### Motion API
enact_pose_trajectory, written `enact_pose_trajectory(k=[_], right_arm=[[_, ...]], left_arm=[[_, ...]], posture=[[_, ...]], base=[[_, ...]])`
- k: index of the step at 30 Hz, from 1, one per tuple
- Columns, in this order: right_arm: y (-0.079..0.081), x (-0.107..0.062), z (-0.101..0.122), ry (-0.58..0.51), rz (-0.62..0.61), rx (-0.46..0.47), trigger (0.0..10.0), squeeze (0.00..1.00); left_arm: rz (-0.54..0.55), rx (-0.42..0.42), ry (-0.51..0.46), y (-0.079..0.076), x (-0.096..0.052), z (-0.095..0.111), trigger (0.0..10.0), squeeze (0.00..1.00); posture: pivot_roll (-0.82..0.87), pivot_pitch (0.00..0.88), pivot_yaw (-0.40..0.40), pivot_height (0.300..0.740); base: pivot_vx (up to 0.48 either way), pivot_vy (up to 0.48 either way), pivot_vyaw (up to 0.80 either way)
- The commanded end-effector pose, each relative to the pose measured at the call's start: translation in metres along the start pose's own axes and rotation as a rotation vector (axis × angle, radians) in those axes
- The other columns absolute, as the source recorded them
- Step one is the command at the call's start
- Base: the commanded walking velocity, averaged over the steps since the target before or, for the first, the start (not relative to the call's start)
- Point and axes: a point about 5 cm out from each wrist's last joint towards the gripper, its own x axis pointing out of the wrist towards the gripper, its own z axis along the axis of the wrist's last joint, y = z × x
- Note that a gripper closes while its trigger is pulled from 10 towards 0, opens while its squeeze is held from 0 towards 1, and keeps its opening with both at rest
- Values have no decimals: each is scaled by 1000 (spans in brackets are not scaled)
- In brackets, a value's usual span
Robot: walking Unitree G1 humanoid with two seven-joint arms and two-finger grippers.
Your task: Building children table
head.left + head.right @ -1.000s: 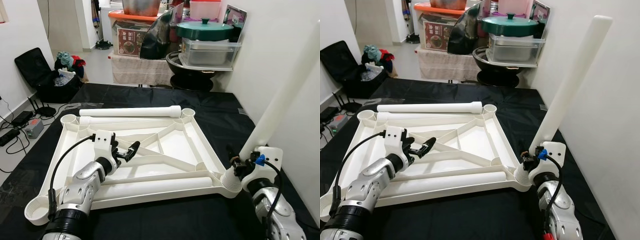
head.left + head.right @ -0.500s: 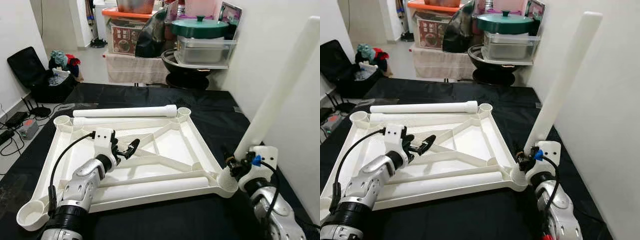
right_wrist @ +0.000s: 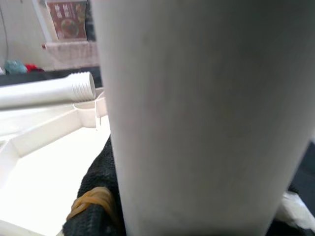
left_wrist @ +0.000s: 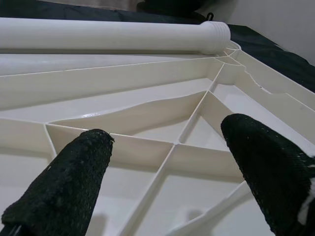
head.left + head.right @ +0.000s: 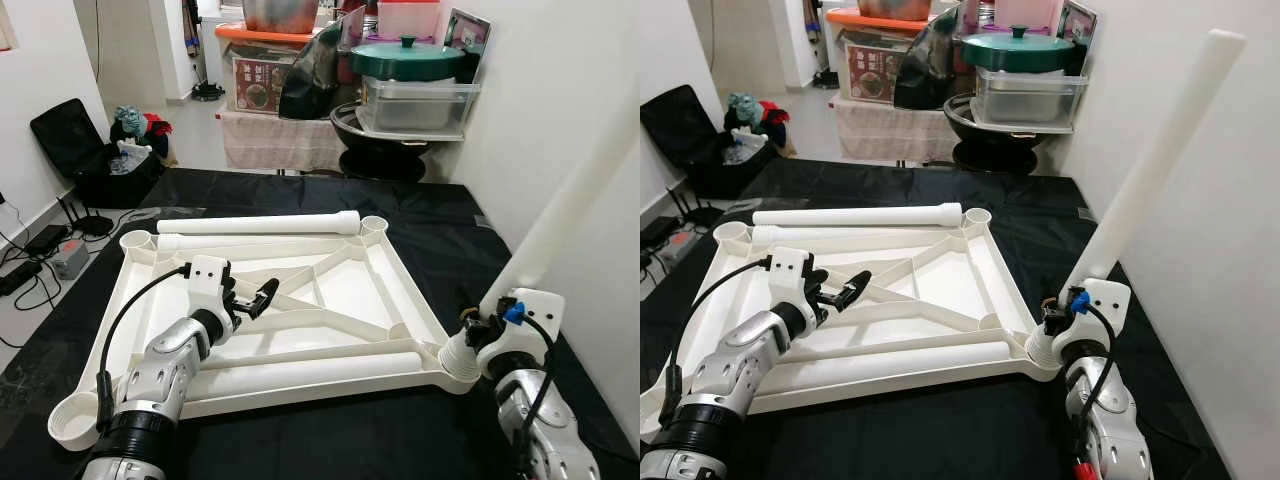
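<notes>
The white table top (image 5: 412,290) lies upside down on a black cloth, its ribs facing up. A long white leg (image 5: 1150,170) stands tilted in the near right corner socket (image 5: 458,360). My right gripper (image 5: 478,330) is shut on the leg's base, and the leg (image 3: 197,123) looms close in the right wrist view beside a black finger (image 3: 98,196). My left gripper (image 5: 255,298) hovers open over the crossing ribs left of centre, with nothing between its fingers (image 4: 64,187). A second leg (image 5: 260,224) lies along the far rim. A third leg (image 5: 310,372) lies along the near rim.
A white wall (image 5: 600,260) runs close along the right. Behind the cloth stand a covered stand with boxes (image 5: 265,80), a clear bin with a green pot (image 5: 410,60) on it, and a black chair (image 5: 310,75). A black suitcase (image 5: 75,150) and cables (image 5: 40,270) lie on the floor at left.
The whole view has swayed a little. The upright leg leans slightly further to the right than before. The left gripper holds the same place over the ribs.
</notes>
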Motion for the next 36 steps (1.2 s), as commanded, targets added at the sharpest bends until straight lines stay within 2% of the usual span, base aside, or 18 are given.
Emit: enact_pose_trajectory(k=[1,7,8,11,12,20,36], right_arm=[[-17,-12,-47,236,-97,-55,10000,0],[-12,-11,-45,214,-78,-64,10000,0],[-6,-11,-42,188,-33,-65,10000,0],[-3,-11,-41,179,-8,-56,10000,0],[-2,-12,-40,172,23,-22,10000,0],[5,-14,-38,163,133,-7,10000,0],[5,-14,-33,136,171,-12,10000,0]], left_arm=[[13,12,6,4,0,-1,10000,0],[17,13,6,5,-1,-1,10000,0],[19,13,6,5,-1,-1,10000,0],[20,12,7,6,-1,-1,10000,0],[20,12,8,6,-1,-1,10000,0],[22,17,8,8,0,0,10000,0],[21,22,11,7,0,-1,10000,0]], posture=[[-14,0,-16,740],[-13,0,-18,740],[-14,0,-17,740],[-11,0,-17,740],[-11,0,-16,740],[-11,0,-15,740],[-12,0,-13,740]], base=[[0,0,0],[0,0,0],[0,0,0],[0,0,0],[0,0,0],[0,0,0],[0,0,0]])
